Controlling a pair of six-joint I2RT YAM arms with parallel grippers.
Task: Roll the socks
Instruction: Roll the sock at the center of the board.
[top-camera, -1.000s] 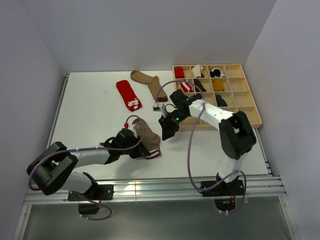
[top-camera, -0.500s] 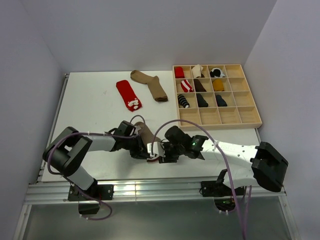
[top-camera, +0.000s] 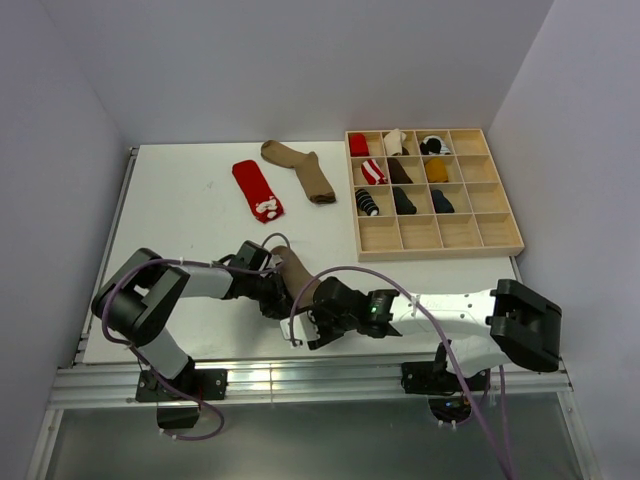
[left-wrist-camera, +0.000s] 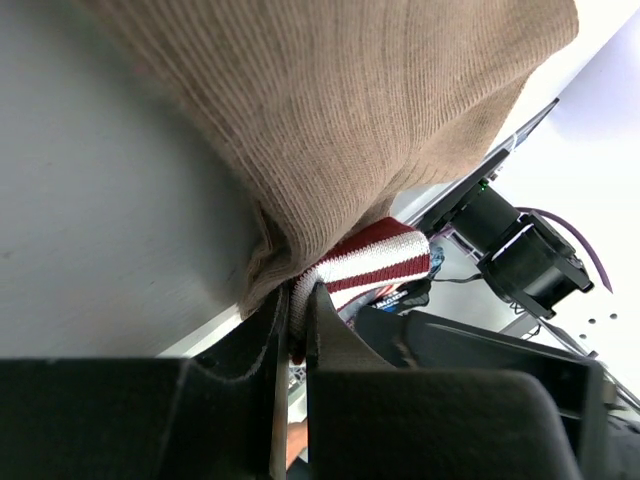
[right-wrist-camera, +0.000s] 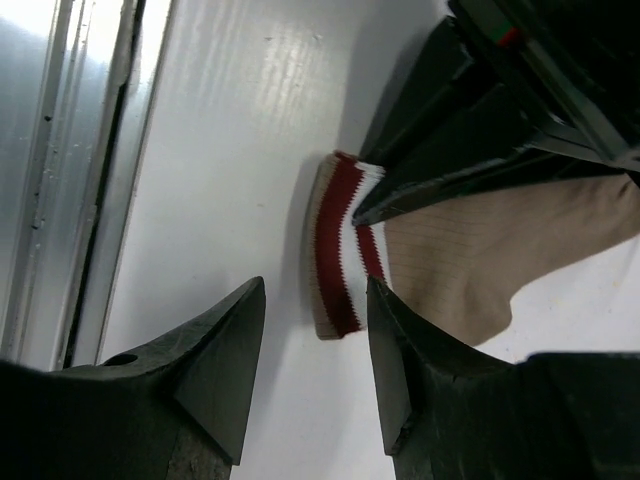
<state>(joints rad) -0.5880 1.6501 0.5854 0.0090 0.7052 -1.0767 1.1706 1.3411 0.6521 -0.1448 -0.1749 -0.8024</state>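
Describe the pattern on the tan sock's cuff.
The tan sock's cuff has maroon and white stripes; the right wrist view shows it best.

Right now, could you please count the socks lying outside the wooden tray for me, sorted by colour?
Red sock with white motif: 1
Plain brown sock: 1
Tan sock with maroon-and-white cuff: 1
Total: 3
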